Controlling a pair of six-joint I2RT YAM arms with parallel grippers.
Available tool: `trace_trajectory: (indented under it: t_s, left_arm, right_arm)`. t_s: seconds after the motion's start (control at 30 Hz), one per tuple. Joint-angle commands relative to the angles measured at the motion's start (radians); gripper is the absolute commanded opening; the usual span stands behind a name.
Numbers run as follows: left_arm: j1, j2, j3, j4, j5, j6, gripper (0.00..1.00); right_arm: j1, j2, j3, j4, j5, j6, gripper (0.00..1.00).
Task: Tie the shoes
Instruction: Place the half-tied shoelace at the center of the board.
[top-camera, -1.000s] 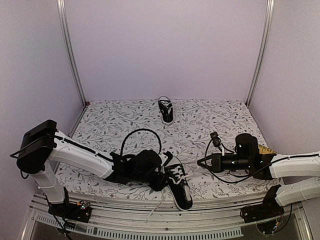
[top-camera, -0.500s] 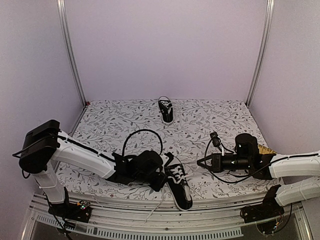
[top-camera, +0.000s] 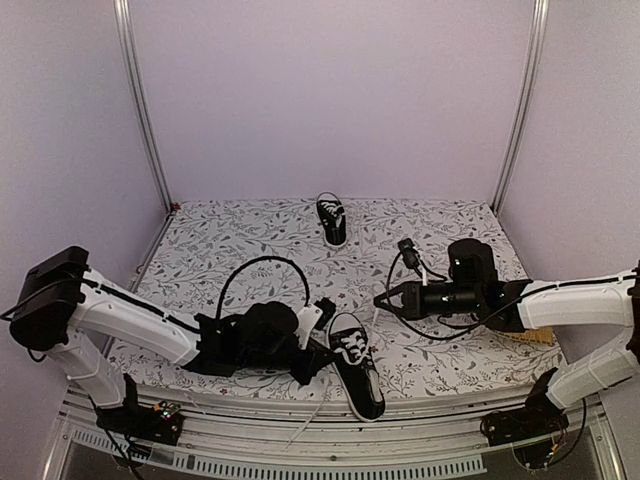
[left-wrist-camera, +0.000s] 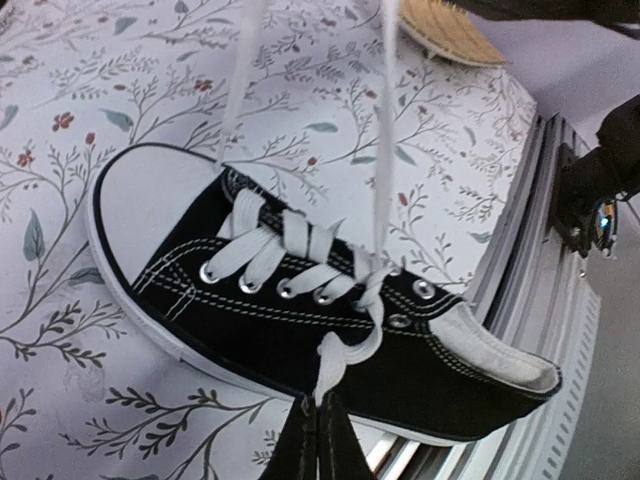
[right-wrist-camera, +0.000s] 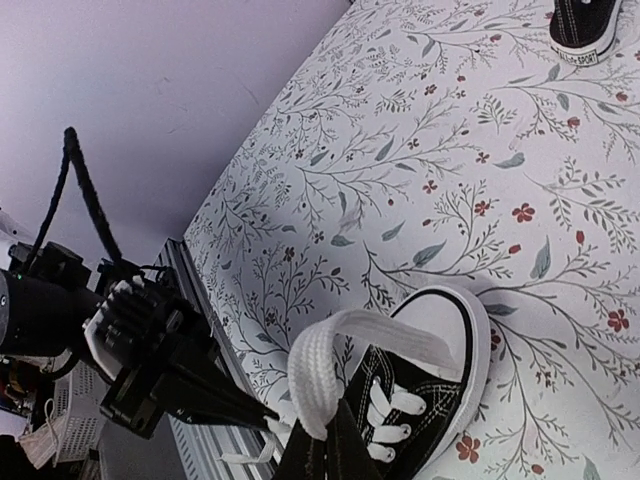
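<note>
Shoes (top-camera: 357, 375): heel label (right-wrist-camera: 582, 57) unreadable; left gripper (left-wrist-camera: 318, 435) and right gripper (right-wrist-camera: 322, 455) each pinch a lace (left-wrist-camera: 340, 352).

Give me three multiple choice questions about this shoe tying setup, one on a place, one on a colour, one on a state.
1. Where is the far sneaker?
A) at the back edge of the table
B) beside the left arm's base
C) on the floor

2. What colour are the laces of the near sneaker?
A) black
B) white
C) red

3. How is the left hand?
A) wide open
B) shut on a lace
C) shut on the sole

Answers: 1 A, it sits at the back; 2 B, white on black canvas; 3 B, it pinches a lace.
</note>
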Motion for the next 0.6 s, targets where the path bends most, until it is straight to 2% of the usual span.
trace_trajectory:
  t_s: [0.0,0.27,0.33,0.4,0.47,0.57]
  left_arm:
    - [-0.029,-0.05,-0.031,0.122,0.023,0.004,0.0]
    - [-0.045,-0.067,-0.072,0.159,0.029,-0.008,0.0]
    - [-0.05,-0.066,-0.076,0.167,0.029,-0.012,0.0]
    - [-0.057,-0.065,-0.077,0.172,0.028,-0.014,0.0]
    - [-0.061,-0.064,-0.076,0.171,0.023,-0.016,0.0]
    - [-0.065,-0.066,-0.076,0.173,0.012,-0.021,0.0]
  right_arm:
    - [0.029,0.129,0.144,-0.036,-0.022,-0.047,0.02]
    - [0.201,0.362,0.329,0.002,-0.064,-0.021,0.02]
    - [0.23,0.415,0.362,0.008,-0.092,-0.015,0.05]
    - [0.238,0.445,0.368,0.05,-0.136,-0.004,0.16]
    - [0.235,0.442,0.364,0.058,-0.142,0.005,0.36]
    - [0.206,0.383,0.34,0.031,-0.121,-0.018,0.52]
